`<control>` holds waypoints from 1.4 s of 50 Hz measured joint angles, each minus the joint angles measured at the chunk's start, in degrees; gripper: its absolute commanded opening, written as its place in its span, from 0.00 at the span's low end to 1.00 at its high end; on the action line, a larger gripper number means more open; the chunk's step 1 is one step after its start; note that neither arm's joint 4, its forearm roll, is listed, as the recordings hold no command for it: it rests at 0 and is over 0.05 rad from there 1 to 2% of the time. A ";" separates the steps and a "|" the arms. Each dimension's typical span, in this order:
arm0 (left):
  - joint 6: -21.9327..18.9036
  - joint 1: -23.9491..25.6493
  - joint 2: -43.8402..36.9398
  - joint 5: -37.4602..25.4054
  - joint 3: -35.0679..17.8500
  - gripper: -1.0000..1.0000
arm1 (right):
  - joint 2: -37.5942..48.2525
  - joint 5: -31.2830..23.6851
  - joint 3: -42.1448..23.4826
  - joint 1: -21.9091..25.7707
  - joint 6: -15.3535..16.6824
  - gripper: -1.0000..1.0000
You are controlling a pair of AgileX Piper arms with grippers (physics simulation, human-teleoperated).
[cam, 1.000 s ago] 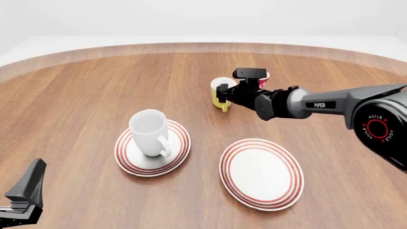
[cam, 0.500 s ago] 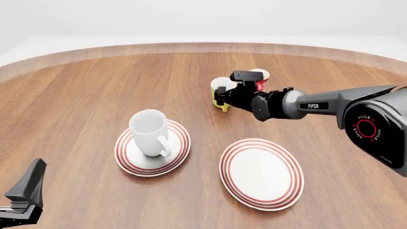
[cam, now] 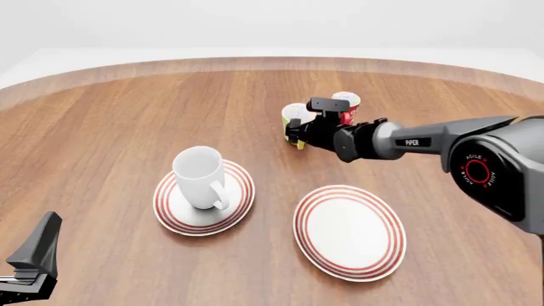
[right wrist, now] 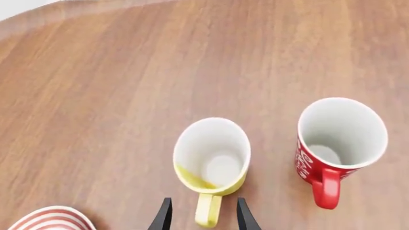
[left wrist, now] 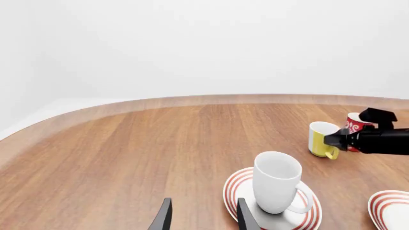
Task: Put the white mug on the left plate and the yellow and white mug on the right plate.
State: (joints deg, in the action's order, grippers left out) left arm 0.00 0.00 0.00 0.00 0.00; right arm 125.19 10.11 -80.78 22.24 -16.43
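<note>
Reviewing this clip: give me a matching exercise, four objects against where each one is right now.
Things:
1. white mug
2. yellow and white mug
3. right plate
4. red patterned mug

Places or states:
A. bare, nothing on it
B. standing on the left plate
C. on the table, handle between the right gripper fingers
D. on the table beside the yellow and white mug, untouched

Pairs: 1-B, 2-C, 3-A, 4-D

"PIPER" in white runs along the right arm's forearm (cam: 416,143); "AGILE X" rings its red-circled elbow joint (cam: 477,171)
</note>
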 measured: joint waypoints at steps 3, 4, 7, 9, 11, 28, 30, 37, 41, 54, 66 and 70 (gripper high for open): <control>0.00 0.00 0.00 0.00 0.00 1.00 | 0.33 -0.21 -0.24 -0.01 -0.19 1.00; 0.00 0.00 0.00 0.00 0.00 1.00 | 0.44 -0.29 -0.32 -0.01 -0.26 1.00; 0.00 0.00 0.00 0.00 0.00 1.00 | 0.78 -0.55 -0.58 0.01 -0.44 1.00; 0.00 0.00 0.00 0.00 0.00 1.00 | 0.99 -0.73 -0.76 0.03 -0.54 1.00; 0.00 0.00 0.00 0.00 0.00 1.00 | 1.19 -0.93 -0.93 0.05 -0.62 1.00; 0.00 0.00 0.00 0.00 0.00 1.00 | 2.51 -2.88 -2.53 0.46 -1.26 1.00; 0.00 0.00 0.00 0.00 0.00 1.00 | 2.67 -3.07 -2.70 0.52 -1.36 1.00; 0.00 0.00 0.00 0.00 0.00 1.00 | 3.10 -3.53 -3.13 0.70 -1.66 1.00; 0.00 0.00 0.00 0.00 0.00 1.00 | 3.26 -3.66 -3.26 0.77 -1.80 1.00; 0.00 0.00 0.00 0.00 0.00 1.00 | 3.39 -3.72 -3.26 0.88 -1.79 0.00; 0.00 0.00 0.00 0.00 0.00 1.00 | 2.86 -3.44 -2.67 0.81 -1.40 0.00; 0.00 0.00 0.00 0.00 0.00 1.00 | 2.21 -3.23 -2.17 0.78 -1.11 0.00</control>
State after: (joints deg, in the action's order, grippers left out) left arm 0.00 0.00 0.00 0.00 0.00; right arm 127.40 6.88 -82.95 23.03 -17.54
